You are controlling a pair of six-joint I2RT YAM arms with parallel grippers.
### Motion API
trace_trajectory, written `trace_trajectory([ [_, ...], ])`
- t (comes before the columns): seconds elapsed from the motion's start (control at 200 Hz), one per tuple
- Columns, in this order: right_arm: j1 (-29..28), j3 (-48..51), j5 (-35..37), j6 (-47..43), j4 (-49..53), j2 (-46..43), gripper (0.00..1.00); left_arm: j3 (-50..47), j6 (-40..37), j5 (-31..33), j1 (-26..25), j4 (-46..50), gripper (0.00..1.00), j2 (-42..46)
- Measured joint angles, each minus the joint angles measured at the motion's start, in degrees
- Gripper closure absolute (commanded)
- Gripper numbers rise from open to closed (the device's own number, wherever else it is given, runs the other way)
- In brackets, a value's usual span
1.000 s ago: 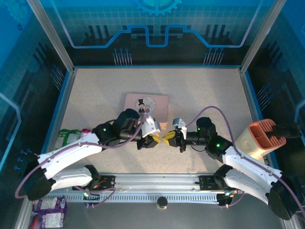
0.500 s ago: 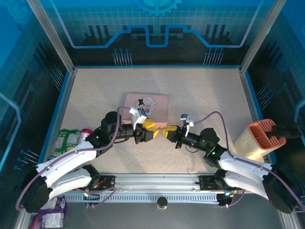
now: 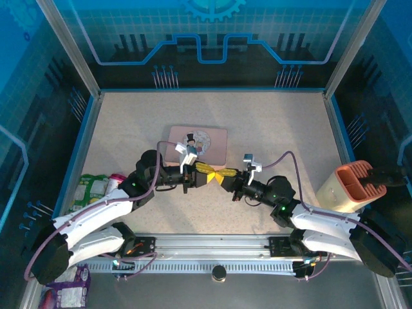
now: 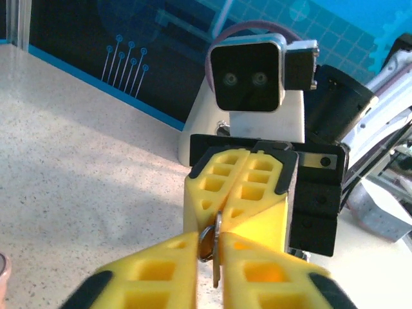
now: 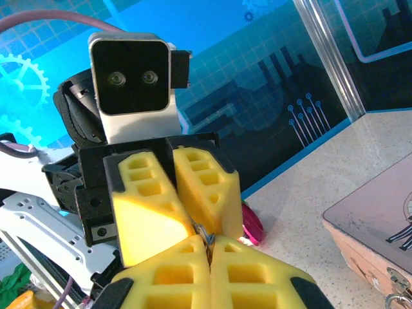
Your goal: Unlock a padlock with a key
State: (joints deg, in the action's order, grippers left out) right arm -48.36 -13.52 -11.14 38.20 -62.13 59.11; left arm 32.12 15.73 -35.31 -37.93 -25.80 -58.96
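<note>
Yellow foam fingers (image 4: 168,265) of the right gripper pinch a thin dark-silver metal key (image 4: 217,262) at lower centre of the left wrist view. The left gripper, still closing, meets it tip to tip mid-frame, below a pink rectangular tin (image 3: 215,140).

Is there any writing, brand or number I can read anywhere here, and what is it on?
No text is readable.
Pink tin: cartoon couple, no legible letters.
Packets at the left edge: print too blurred.
Back wall: gear and line drawings, no words.
</note>
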Motion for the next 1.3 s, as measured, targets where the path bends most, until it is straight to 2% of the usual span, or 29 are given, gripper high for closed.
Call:
trace_trajectory([
  [0.105, 0.0, 0.0, 0.3, 0.0, -0.2, 0.0, 1.00, 0.1, -0.2, -0.2, 0.3, 0.1, 0.99, 0.0],
  [0.375, 0.0, 0.0, -0.1, -0.2, 1.0, -0.4, 1.00, 0.3, -0.9, -0.5, 0.4, 1.6, 1.00, 0.3],
  [0.465, 0.0, 0.0, -0.8, -0.9, 3.3, -1.8, 0.80, 0.8, -1.9, -0.9, 0.4, 3.7, 1.00, 0.6],
  [0.505, 0.0, -0.1, -1.4, -1.4, 4.8, -2.9, 0.75, 1.2, -2.5, -1.1, 0.3, 5.3, 1.00, 0.9],
  [0.59, 1.3, -0.4, -3.5, -3.8, 9.4, -5.6, 0.68, 2.7, -4.3, -1.5, 0.3, 9.3, 1.00, 1.5],
  [0.74, 5.6, -1.3, -8.1, -6.2, 16.4, -8.4, 0.62, 7.8, -9.4, -2.0, 0.3, 19.0, 1.00, 1.7],
  [0.906, 6.3, -2.7, -11.5, -8.1, 21.1, -9.3, 0.62, 12.1, -14.0, -2.1, 0.3, 27.5, 1.00, 1.4],
  [1.126, 6.2, -3.3, -14.8, -8.2, 20.6, -8.2, 0.61, 12.8, -17.3, -2.0, -0.1, 33.4, 1.00, -1.2],
  [1.301, 5.6, -4.1, -16.1, -8.2, 20.0, -5.7, 0.65, 13.2, -18.7, -2.0, -1.4, 35.8, 1.00, -2.4],
])
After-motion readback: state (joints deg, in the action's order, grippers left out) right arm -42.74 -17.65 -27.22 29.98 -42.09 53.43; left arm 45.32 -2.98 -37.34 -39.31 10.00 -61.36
